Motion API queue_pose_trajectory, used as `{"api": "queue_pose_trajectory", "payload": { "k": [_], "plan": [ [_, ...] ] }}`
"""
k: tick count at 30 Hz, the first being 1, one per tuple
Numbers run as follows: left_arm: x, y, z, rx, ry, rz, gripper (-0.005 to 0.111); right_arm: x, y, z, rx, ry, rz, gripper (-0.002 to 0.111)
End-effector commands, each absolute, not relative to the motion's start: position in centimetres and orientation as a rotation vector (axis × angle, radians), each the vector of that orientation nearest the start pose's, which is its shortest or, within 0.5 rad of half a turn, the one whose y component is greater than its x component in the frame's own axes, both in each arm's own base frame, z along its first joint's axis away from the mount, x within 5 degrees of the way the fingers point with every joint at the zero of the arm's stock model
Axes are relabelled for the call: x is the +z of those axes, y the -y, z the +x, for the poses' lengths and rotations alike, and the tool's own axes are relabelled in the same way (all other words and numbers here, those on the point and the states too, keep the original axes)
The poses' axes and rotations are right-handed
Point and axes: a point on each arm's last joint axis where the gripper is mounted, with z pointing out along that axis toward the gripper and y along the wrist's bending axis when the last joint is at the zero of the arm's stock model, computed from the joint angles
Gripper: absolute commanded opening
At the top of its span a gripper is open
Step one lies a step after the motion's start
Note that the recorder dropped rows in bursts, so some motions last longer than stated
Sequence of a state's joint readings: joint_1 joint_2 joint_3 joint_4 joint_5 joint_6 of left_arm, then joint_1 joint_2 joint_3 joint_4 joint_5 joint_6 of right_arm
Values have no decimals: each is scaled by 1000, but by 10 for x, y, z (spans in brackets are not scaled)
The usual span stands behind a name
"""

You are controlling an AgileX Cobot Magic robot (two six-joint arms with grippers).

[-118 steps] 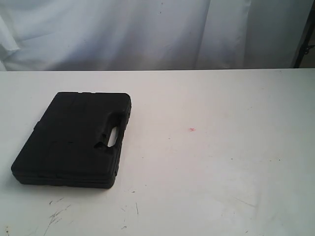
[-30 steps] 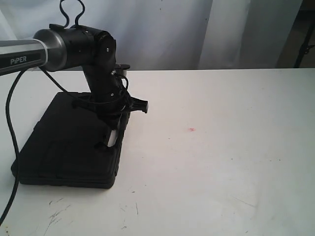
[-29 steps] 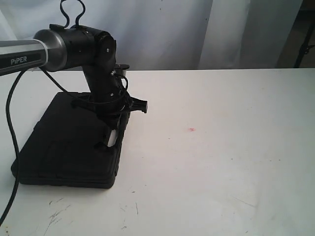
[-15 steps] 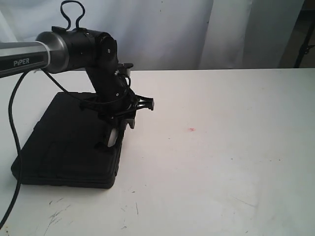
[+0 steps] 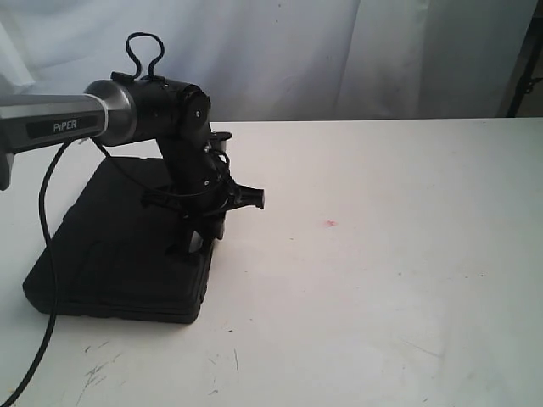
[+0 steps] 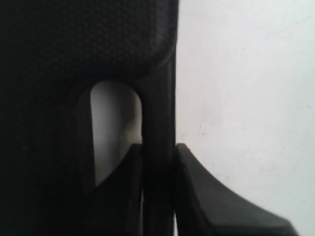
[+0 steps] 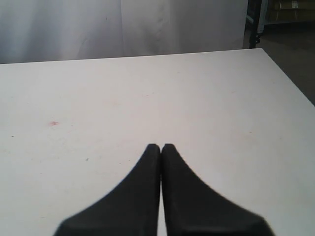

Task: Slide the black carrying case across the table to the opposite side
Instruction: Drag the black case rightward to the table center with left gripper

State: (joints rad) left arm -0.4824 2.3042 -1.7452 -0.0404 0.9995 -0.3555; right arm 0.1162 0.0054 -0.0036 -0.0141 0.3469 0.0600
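Note:
The flat black case (image 5: 119,254) lies on the left part of the white table (image 5: 382,280), its handle side facing the table's middle. My left gripper (image 5: 204,231) comes down on that handle and is shut on it. In the left wrist view one finger sits in the oblong slot (image 6: 115,128) and the other outside the handle bar (image 6: 158,147), with my left gripper (image 6: 158,152) pinching the bar. My right gripper (image 7: 161,147) hovers shut over bare tabletop with nothing in it; it does not show in the exterior view.
A tiny red spot (image 5: 330,224) marks the table right of the case, also seen as a red spot (image 7: 53,123) in the right wrist view. Dark scratch marks (image 5: 97,366) lie near the front edge. A white curtain (image 5: 280,51) hangs behind the table.
The left arm came in over the case, lowered onto the handle and closed on it. The case has turned slightly, its front left corner shifting right.

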Motion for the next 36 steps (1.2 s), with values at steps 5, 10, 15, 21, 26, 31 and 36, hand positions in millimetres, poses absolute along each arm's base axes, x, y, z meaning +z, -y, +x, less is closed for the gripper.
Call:
{"api": "queue_pose_trajectory", "payload": {
  "k": [5, 10, 15, 21, 26, 31, 36],
  "plan": [
    [127, 225, 410, -229, -3007, 20, 0, 182, -5, 53, 103, -1830, -55, 0],
    [128, 233, 409, -356, -3001, -45, 0, 182, -5, 53, 103, -1830, -55, 0],
    [128, 255, 400, -390, -2979, 11, 0, 182, -5, 53, 103, -1830, -55, 0],
    [127, 260, 397, -397, -2978, -14, 0, 182, -5, 53, 103, -1830, -55, 0],
    [128, 272, 393, -456, -2963, -22, 0, 182, -5, 53, 103, -1830, -55, 0],
    [129, 286, 386, -480, -2933, -7, 0, 182, -5, 53, 103, -1830, -55, 0],
    [129, 292, 383, -496, -2927, -22, 0, 182, -5, 53, 103, -1830, -55, 0]
  ]
}}
